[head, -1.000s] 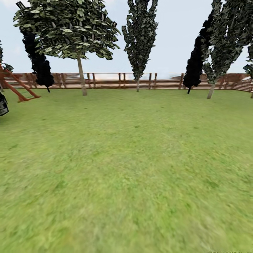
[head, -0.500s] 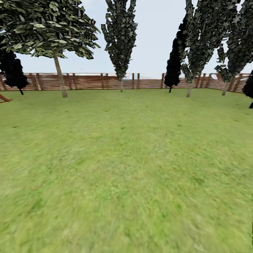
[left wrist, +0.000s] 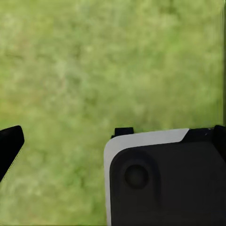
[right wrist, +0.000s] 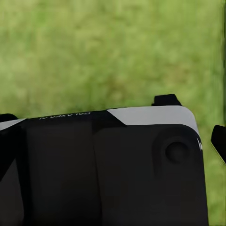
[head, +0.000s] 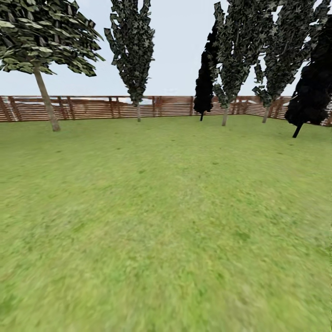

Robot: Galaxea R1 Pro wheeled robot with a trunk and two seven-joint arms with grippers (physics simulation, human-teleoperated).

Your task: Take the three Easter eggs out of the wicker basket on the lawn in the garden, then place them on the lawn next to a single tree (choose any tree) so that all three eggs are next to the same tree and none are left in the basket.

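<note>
Stretching from the robot's feet to the far boundary, the lawn (head: 166, 221) takes up most of the head view as wide, flat, bright green grass. A brown slatted fence (head: 92, 108) closes the garden along the back and bends forward at its right end. Just in front of the fence, toward its left end, stands the tree (head: 46, 103) with a bare, leaning grey-brown trunk and a broad leafy crown. To the right of that tree, also close to the fence, a dark cone-shaped tree (head: 133, 50) rises on a thin stem. Farther right a cluster of similar dark trees (head: 240, 55) stands near the fence corner, and one nearly black tree (head: 313, 87) stands nearer the robot than that corner.

From the left wrist view, a black and white housing of the robot (left wrist: 165, 181) lies over blurred grass, and a single dark tip (left wrist: 9, 146) juts in well apart from it. How far the left jaws stand open cannot be told, and nothing is seen held.

From the right wrist view, a black body with a white edge (right wrist: 108, 169) covers the grass, with a dark tip (right wrist: 219, 139) just beside it. The right jaws' opening cannot be told either.
</note>
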